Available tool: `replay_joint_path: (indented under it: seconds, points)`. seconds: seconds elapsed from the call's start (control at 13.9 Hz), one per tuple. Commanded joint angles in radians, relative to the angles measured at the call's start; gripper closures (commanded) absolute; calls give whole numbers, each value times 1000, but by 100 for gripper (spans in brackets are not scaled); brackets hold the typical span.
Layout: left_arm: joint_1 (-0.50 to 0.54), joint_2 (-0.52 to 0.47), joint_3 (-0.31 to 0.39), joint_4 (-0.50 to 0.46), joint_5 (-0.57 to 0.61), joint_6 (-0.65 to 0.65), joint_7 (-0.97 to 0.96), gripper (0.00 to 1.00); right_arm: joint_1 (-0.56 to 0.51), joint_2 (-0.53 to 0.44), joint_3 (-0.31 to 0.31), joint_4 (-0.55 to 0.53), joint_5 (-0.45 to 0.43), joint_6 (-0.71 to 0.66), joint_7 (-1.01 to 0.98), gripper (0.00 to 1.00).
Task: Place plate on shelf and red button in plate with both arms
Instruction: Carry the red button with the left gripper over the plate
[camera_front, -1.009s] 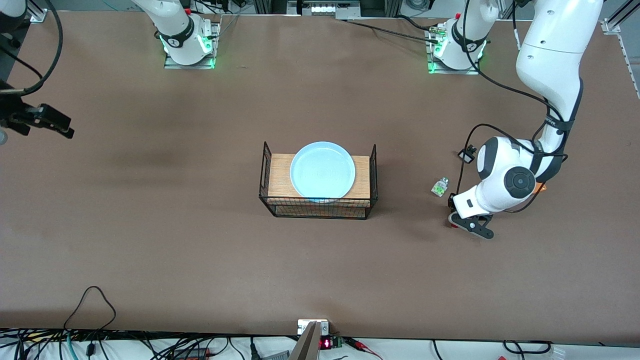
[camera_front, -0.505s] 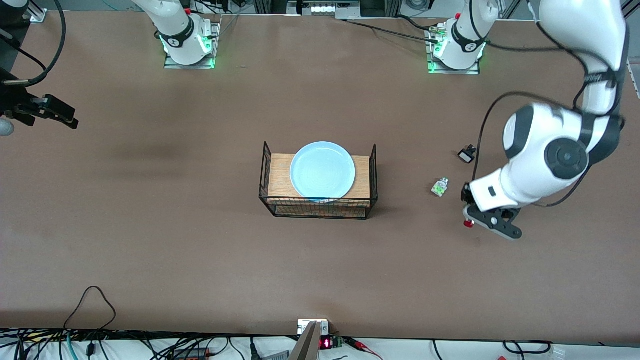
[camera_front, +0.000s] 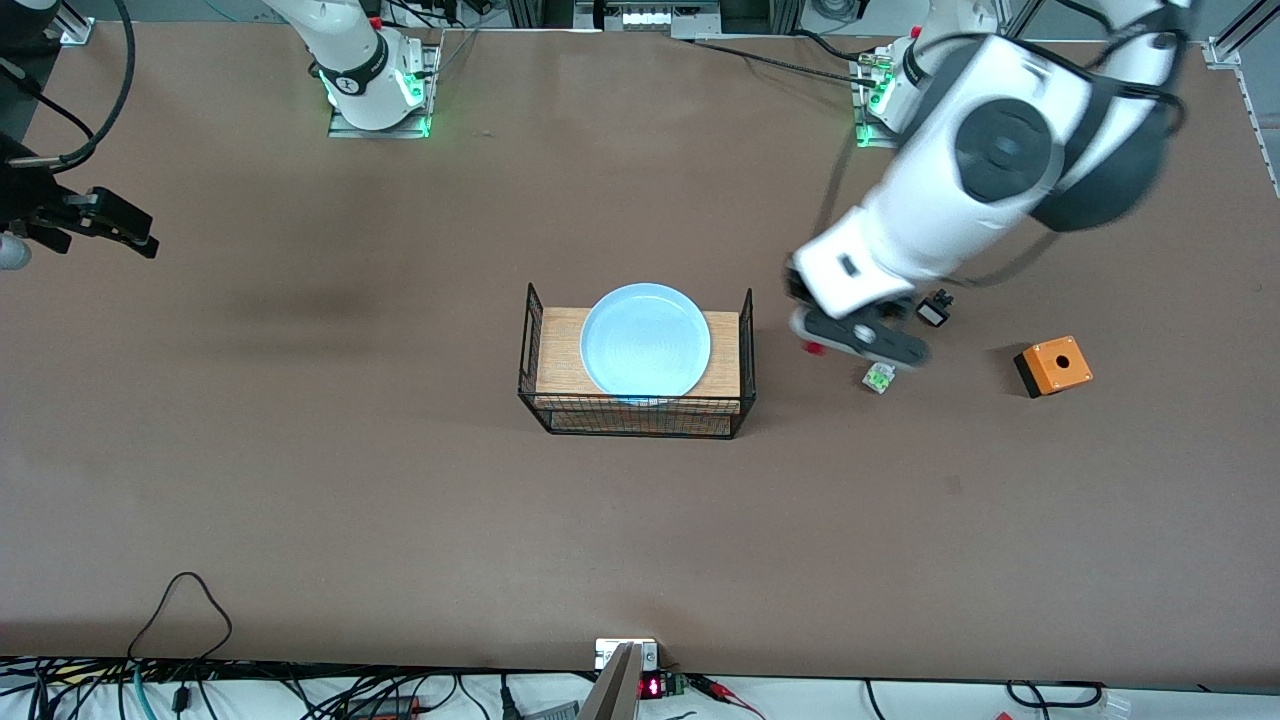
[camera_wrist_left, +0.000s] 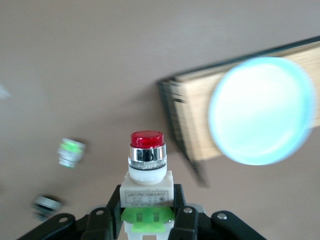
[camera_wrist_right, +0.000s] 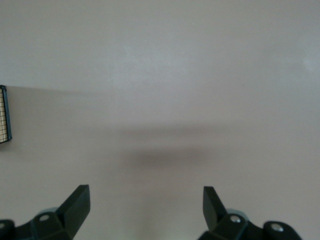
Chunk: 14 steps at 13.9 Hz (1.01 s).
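The pale light-blue plate (camera_front: 645, 340) lies on a wooden board in a black wire basket (camera_front: 747, 340) at the table's middle. It also shows in the left wrist view (camera_wrist_left: 262, 111). My left gripper (camera_front: 838, 336) is shut on the red button (camera_wrist_left: 147, 172): whitish body and green block between the fingers, red cap pointing outward. It hangs in the air over the table beside the basket's end toward the left arm. The red cap (camera_front: 814, 348) shows in the front view. My right gripper (camera_front: 105, 228) is open and empty over bare table at the right arm's end, as its wrist view (camera_wrist_right: 146, 200) shows.
A white-green part without a red cap (camera_front: 879, 378) lies under the left gripper's edge. A small black part (camera_front: 935, 308) lies beside it, farther from the camera. An orange box with a hole (camera_front: 1053, 366) sits toward the left arm's end. The basket's corner (camera_wrist_right: 5, 115) shows in the right wrist view.
My left arm has risen and swung from the spot near the orange box toward the basket, carrying the red button. The orange box is now uncovered. The right gripper has barely moved.
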Motion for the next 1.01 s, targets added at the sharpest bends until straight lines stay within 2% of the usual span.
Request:
replay_joint_path:
  seconds: [0.0, 0.14, 0.29, 0.58, 0.72, 0.94]
  points:
    - [-121, 86, -8, 84, -16, 21, -187, 91, 11, -2, 1, 7, 5, -11, -8, 0]
    - [-190, 164, -6, 135, -16, 81, -276, 91, 11, -2, 1, 7, 5, -11, -8, 0]
    - [-239, 223, -1, 144, -10, 184, -329, 91, 11, -2, 1, 7, 5, -11, -8, 0]
    - [-257, 325, 11, 142, 28, 371, -354, 90, 12, -2, 1, 7, 4, -11, -17, 0]
    - [-261, 368, 11, 142, 72, 408, -347, 90, 12, -2, 1, 7, 4, -11, -12, 0]
    - [-278, 372, 14, 138, 94, 411, -353, 90, 11, -4, 0, 9, 5, -11, -14, 0]
